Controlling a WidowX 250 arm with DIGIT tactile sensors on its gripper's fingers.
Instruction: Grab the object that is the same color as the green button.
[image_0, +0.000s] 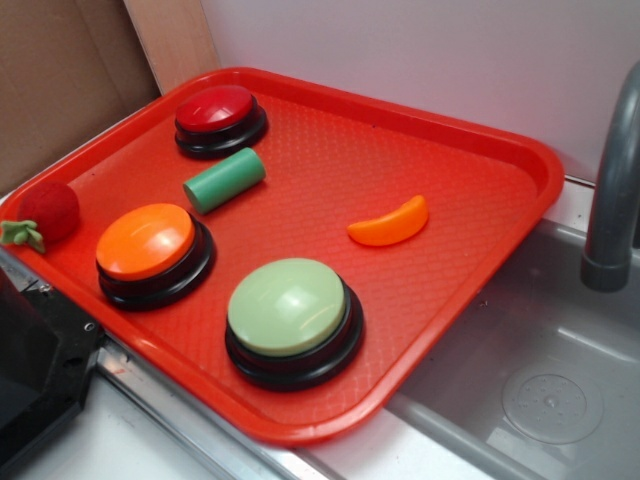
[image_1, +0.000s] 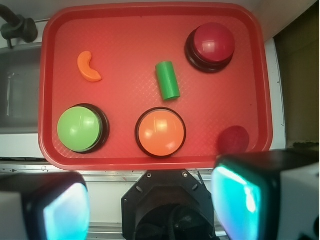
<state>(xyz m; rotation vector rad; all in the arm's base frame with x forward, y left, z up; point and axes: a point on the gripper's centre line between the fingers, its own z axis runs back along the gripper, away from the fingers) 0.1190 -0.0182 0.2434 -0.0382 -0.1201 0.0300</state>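
The green cylinder (image_1: 167, 80) lies on its side on the red tray (image_1: 125, 30), between the red button (image_1: 210, 44) and the orange button (image_1: 160, 131), nearer the red one. It looks light, stiff and smooth, so I judge it may roll or slip; I should pinch it across its round middle, not end to end. My fingers (image_1: 65, 210) hang wide apart and hold nothing, well back from the cylinder, past the orange button. The green button (image_1: 80, 128) and the orange crescent (image_1: 88, 67) sit far off to its side. Only the two near buttons crowd my approach.
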